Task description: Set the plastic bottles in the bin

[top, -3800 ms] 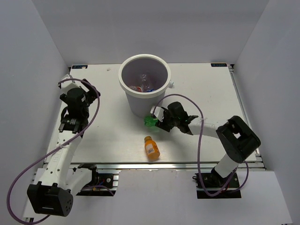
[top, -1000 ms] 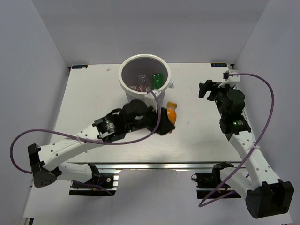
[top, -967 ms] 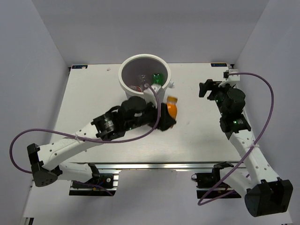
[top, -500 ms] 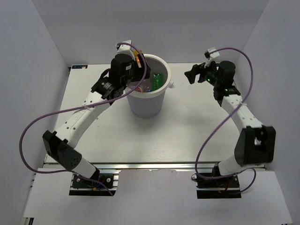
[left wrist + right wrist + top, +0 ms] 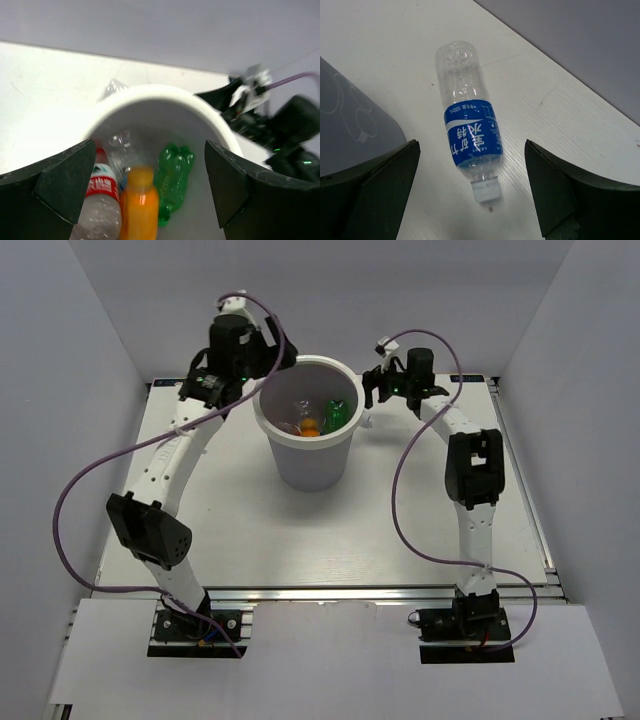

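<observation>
The orange plastic bottle (image 5: 140, 210), gripped above the rim moments ago, is now lying inside the tall white plastic bin (image 5: 165, 92) beside a green bottle (image 5: 172, 175). The left gripper (image 5: 148, 180) is hovering empty, fingers spread wide. The right gripper (image 5: 470, 187) is hanging wide open over a blue-labelled clear bottle (image 5: 470, 135) lying on the white table (image 5: 380, 50), mostly hidden overhead.

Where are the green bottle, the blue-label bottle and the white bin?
green bottle (image 5: 172, 175): left wrist view, on its body.
blue-label bottle (image 5: 472, 134): right wrist view, on its label.
white bin (image 5: 310, 465): top view, on its outer wall.
</observation>
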Robot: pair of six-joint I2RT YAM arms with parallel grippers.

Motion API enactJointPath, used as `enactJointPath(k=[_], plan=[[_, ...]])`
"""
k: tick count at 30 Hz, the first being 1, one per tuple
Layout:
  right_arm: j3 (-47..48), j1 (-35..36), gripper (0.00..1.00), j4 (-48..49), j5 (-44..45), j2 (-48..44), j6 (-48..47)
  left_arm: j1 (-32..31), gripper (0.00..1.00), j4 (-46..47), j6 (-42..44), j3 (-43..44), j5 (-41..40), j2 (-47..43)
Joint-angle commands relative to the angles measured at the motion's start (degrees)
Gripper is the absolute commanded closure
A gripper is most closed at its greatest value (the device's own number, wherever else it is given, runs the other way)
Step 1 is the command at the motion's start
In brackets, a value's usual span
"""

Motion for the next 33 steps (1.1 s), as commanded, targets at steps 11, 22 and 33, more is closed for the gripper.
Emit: enactJointPath(k=[11, 22, 33], plan=[[19.60, 4.34, 0.11, -7.98, 3.14, 16.84, -4.84, 20.80, 0.02, 9.90, -6.33, -15.56, 10.64, -12.90], [19.44, 5.13, 0.29, -9.92, 5.24, 18.88, -4.15, 31.62, 0.02, 13.08, -8.97, -32.45, 9.06, -21.60], [13.89, 2.50, 0.62, -5.78, 18.86, -3.24, -1.24, 31.70, 0.02, 9.47, -9.67, -40.62, 2.02, -27.75]])
